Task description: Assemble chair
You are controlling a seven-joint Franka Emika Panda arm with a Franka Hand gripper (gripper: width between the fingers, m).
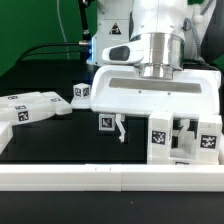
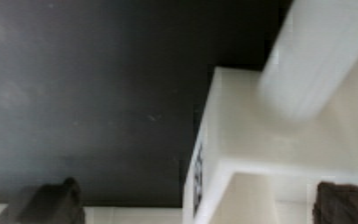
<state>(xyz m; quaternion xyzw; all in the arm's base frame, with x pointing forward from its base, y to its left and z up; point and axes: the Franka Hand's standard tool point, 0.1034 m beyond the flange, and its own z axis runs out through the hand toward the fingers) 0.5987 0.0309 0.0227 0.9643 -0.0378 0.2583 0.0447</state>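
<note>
My gripper (image 1: 150, 130) hangs low over the black table, right of centre in the exterior view. Its jaws are open wide, and one thin finger (image 1: 120, 129) shows under the broad white hand. A white chair piece with a square tag (image 1: 160, 141) stands under the hand, and a second tagged piece (image 1: 206, 141) stands beside it. In the wrist view the gripper (image 2: 197, 203) has dark fingertips (image 2: 51, 201) far apart. A blocky white chair piece (image 2: 247, 130) lies between them, nearer one finger. No contact shows.
Flat white tagged chair pieces (image 1: 30, 108) lie at the exterior view's left, with a small tagged cube (image 1: 82, 92) behind them. Another small tagged piece (image 1: 105, 122) sits by the visible finger. The long white border rail (image 1: 110, 178) runs along the front.
</note>
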